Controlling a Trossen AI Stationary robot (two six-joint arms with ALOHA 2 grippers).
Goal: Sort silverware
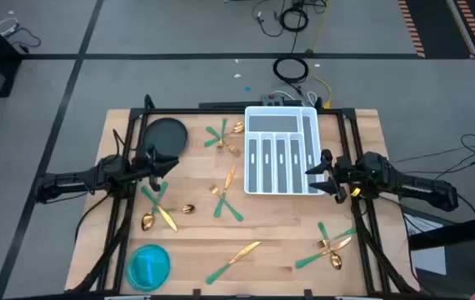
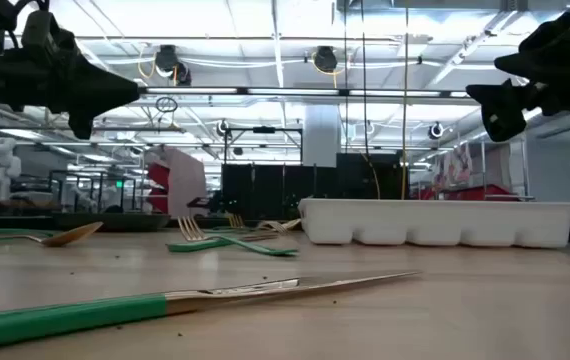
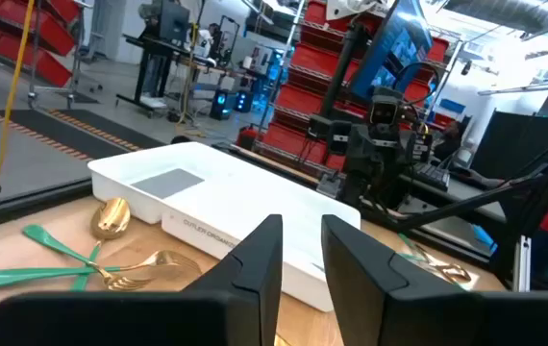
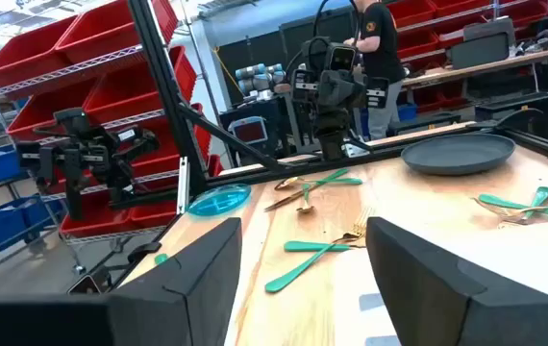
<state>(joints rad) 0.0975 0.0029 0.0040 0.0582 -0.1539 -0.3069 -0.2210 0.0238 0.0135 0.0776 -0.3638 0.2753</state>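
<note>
Lying nearest the lens, crosswise along the front of the table (image 1: 304, 271): a knife (image 2: 195, 300), green handle pointing left, gold blade pointing right. Spreading out behind it, silverware sitting in small crossed heaps on the wood, with none showing in the tray (image 1: 281, 111).

Hovering at the tray's right rim, the right gripper (image 1: 319, 172), fingers standing wide apart and pinching nothing. Hanging above the left half of the table, the left gripper (image 1: 156, 162), fingers parted only narrowly, likewise carrying nothing.

Lying just frontward of the left gripper: the left heap (image 1: 161, 208), with two green handles crossing and two gold spoon bowls resting beside them. Sitting far nearer the left arm than the right, so probably falling to the left. Running on diagonals rather than square to the table, those handles, so likely calling for a wrist turn before closing across one.

Waiting frontward of the right gripper, and farther off: the right heap (image 1: 331, 242).
</note>
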